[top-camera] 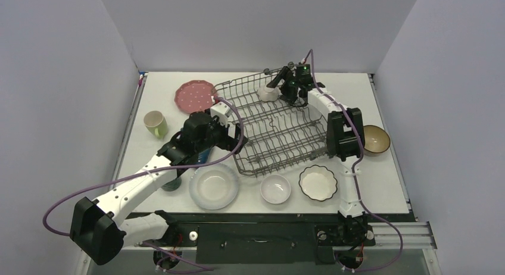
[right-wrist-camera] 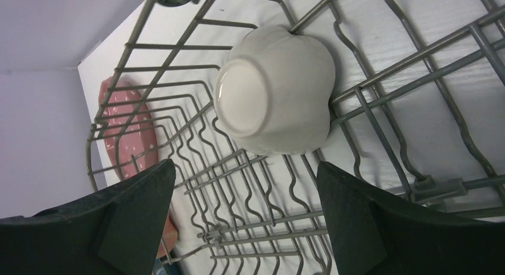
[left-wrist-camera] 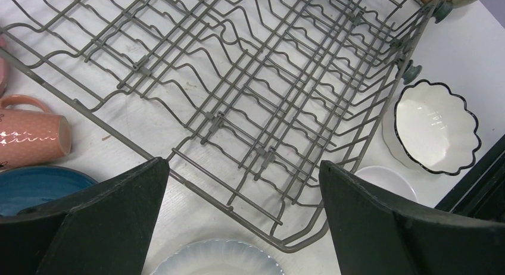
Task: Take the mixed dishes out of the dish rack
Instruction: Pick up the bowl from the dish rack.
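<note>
The dark grey wire dish rack (top-camera: 280,129) stands mid-table. One white bowl (top-camera: 268,94) lies bottom-up in its far corner; in the right wrist view this bowl (right-wrist-camera: 274,90) rests tilted on the rack wires (right-wrist-camera: 381,138). My right gripper (top-camera: 280,83) hovers open just beside it; in its own view the right gripper (right-wrist-camera: 244,221) holds nothing and its jaws stand wide, short of the bowl. My left gripper (top-camera: 236,133) is open and empty over the rack's near-left edge (left-wrist-camera: 238,191); its own view shows the left gripper (left-wrist-camera: 244,218) with wide jaws.
On the table: pink dotted plate (top-camera: 195,96), light-green cup (top-camera: 155,124), white plate (top-camera: 214,186), small white bowl (top-camera: 276,188), scalloped dark-rimmed bowl (top-camera: 318,183), brown bowl (top-camera: 376,139). A salmon-pink cup (left-wrist-camera: 33,138) and blue dish (left-wrist-camera: 36,188) lie under the left arm.
</note>
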Tool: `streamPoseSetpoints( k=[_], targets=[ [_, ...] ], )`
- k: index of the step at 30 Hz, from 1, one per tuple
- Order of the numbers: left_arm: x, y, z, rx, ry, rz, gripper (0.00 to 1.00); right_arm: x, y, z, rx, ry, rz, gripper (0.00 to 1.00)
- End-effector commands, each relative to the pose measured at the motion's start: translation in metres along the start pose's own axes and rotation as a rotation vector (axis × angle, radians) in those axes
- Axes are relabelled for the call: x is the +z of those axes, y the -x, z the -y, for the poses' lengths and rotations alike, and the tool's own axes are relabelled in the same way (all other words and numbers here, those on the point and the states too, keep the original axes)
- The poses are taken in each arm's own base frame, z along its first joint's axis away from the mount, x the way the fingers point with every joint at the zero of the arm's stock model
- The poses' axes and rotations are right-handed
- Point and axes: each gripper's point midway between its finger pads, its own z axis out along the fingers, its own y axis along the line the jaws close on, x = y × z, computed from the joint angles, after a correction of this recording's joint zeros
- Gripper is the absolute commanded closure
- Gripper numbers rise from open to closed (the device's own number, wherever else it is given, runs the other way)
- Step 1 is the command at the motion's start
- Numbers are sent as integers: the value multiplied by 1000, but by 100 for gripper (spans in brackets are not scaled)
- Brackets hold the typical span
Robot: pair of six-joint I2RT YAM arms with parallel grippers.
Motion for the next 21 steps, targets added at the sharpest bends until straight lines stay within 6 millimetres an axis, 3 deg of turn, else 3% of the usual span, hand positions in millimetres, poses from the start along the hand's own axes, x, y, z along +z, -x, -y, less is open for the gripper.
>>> streamPoseSetpoints(
  k=[1,9,21],
  targets=[
    [-1,20,-1,-16,-11,81,4,9,21,-17,115,30,91,16],
    [0,19,-6,-21,0,79,4,28,11,-8,188,17,81,15],
    [-3,20,-9,-30,18,80,4,45,13,-9,236,55,92,17]
  ],
)
